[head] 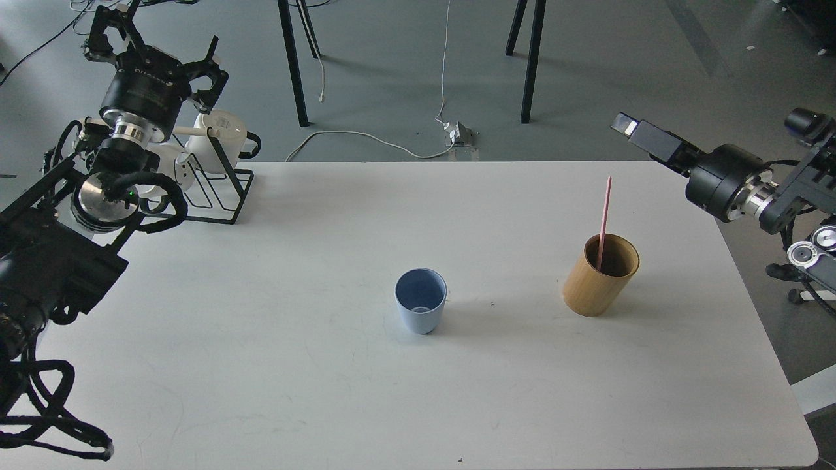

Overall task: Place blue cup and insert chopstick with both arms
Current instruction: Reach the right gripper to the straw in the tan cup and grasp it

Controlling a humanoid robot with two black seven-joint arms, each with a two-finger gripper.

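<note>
Blue cup (421, 309) upright, empty, mid-table — pink chopstick (604, 223) standing in the bamboo cylinder (599, 277).

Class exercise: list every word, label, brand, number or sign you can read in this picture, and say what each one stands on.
Pale lettering on the black housing just behind the left tool: there, but too small and blurred to read.
Blue cup, bamboo holder, chopstick, white mugs, table, right tool: no text visible.
So nothing can be quoted.

blue cup (420, 308) upright, mid-table | chopstick (604, 223) standing in bamboo cylinder (599, 275) | both well apart
</note>
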